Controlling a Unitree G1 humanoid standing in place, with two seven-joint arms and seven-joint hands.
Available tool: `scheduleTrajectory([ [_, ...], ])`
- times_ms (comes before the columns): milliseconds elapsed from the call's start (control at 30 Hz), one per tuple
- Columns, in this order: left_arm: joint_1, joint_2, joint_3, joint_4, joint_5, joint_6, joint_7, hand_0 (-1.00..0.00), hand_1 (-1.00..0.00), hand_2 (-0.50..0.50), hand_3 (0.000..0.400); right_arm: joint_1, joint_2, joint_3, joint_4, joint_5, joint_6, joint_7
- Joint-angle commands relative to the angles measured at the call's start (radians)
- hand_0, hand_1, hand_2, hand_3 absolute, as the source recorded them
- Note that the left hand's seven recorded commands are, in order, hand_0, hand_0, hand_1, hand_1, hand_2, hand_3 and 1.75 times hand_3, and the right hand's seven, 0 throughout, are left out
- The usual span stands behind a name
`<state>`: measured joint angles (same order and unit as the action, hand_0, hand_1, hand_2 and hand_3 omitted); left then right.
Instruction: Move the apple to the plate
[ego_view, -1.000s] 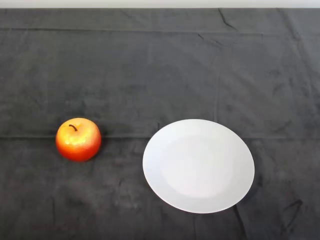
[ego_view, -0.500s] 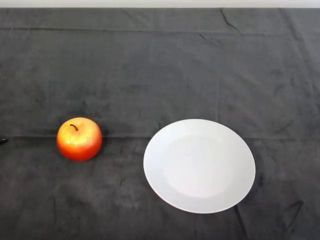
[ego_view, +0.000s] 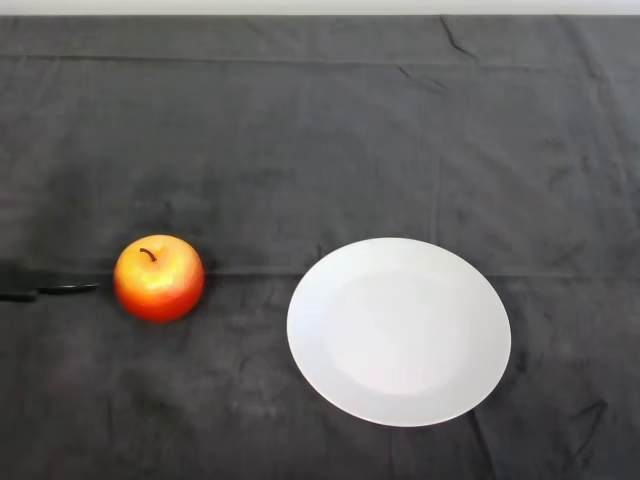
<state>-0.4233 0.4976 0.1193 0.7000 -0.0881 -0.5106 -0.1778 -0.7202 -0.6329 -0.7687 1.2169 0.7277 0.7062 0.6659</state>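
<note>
Since a second ago, our left hand (ego_view: 30, 290) has edged in from the left; we cannot tell how it is set. Our dark cloth (ego_view: 320, 130) carries the white plate (ego_view: 398, 332), bare, and left of it the apple (ego_view: 159, 279), untouched; everything remains.

Matt cloth, glossy apple, smooth plate

The dark cloth (ego_view: 330, 140) over the table looks soft and matt, like a napped fabric, with fine creases and fold lines across the upper part of the frame and at the lower right. The apple (ego_view: 159, 279) at the left of the middle has a smooth, waxy red-and-yellow skin with a bright sheen on top and a thin dark stem. The white plate (ego_view: 398, 332) at the lower right looks smooth and softly glossy, like glazed ceramic or plastic.
</note>
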Motion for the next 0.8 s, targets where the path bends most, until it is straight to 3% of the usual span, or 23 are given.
scheduleTrajectory([
  [33, 0.061, -0.019, -0.027, -0.054, 0.019, 0.028, -0.013, 0.00, 0.00, 0.00, 0.000, -0.008, -0.022, -0.0090, -0.012, 0.0139, 0.000, 0.0000],
  [433, 0.110, -0.042, -0.093, -0.204, 0.016, 0.151, -0.068, 0.00, 0.00, 0.00, 0.000, -0.005, -0.019, -0.0088, -0.018, 0.0147, 0.000, -0.0027],
  [800, 0.128, -0.044, -0.116, -0.193, -0.002, 0.204, -0.117, 0.00, 0.00, 0.00, 0.000, -0.004, -0.018, -0.0088, -0.022, 0.0155, 0.000, -0.0048],
])
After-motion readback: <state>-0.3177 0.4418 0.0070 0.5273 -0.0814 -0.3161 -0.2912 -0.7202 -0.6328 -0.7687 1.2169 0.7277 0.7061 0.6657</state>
